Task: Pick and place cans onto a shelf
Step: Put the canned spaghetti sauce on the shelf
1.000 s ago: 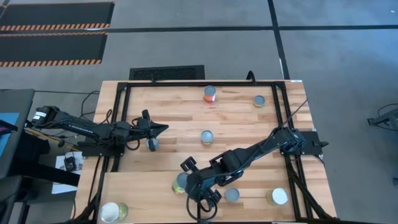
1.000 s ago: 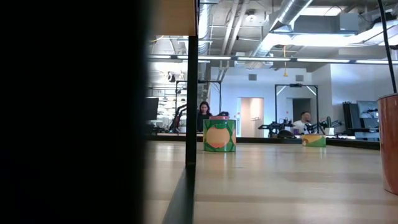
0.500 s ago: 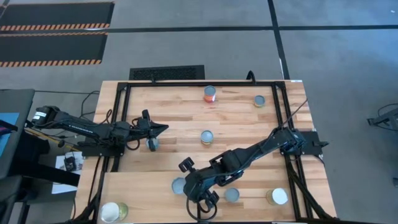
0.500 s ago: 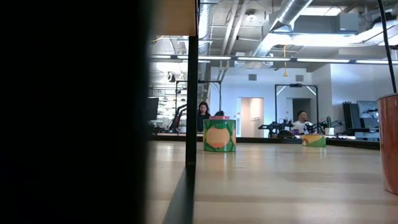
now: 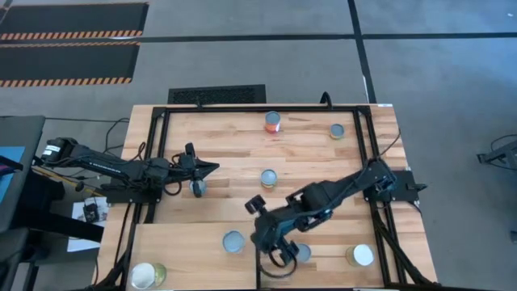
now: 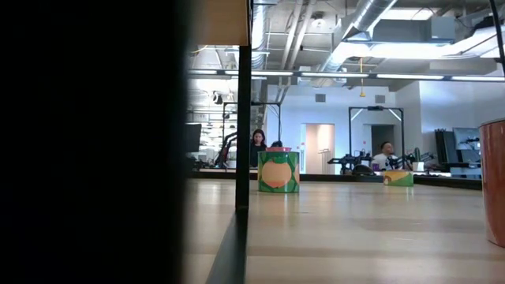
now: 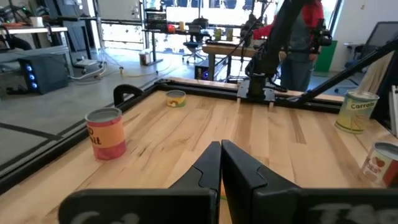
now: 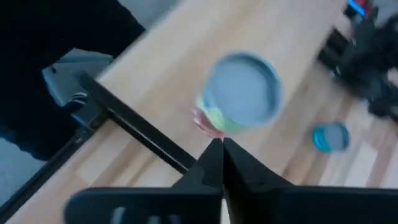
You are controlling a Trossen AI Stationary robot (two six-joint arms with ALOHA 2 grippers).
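The shelf [image 5: 186, 242] is the pale panel along the table's near side. A silvery-topped can [image 5: 233, 241] stands upright on it, seen from above in the right wrist view as a can [image 8: 242, 93] with a coloured label. My right gripper [image 5: 258, 237] hangs shut just right of and above that can, its fingertips [image 8: 217, 149] closed and touching nothing. More cans stand on the shelf [image 5: 303, 253] [image 5: 361, 255] [image 5: 145, 275] and on the table: a red one [image 5: 273, 121] and grey-topped ones [image 5: 337, 130] [image 5: 269, 178]. My left gripper [image 5: 212, 167] waits shut at the table's left.
A black frame [image 5: 258, 107] runs round the table. A small blue-topped can [image 5: 197, 187] stands beside my left gripper. In the low view a thin dark upright [image 6: 243, 118] rises at the shelf's edge and a dark mass fills the left. People sit in the room behind.
My right gripper has let go of the silvery-topped can on the shelf and drawn back up and toward the table's right edge. The can, tilted in the hold a second ago, now stands upright on the shelf by itself.
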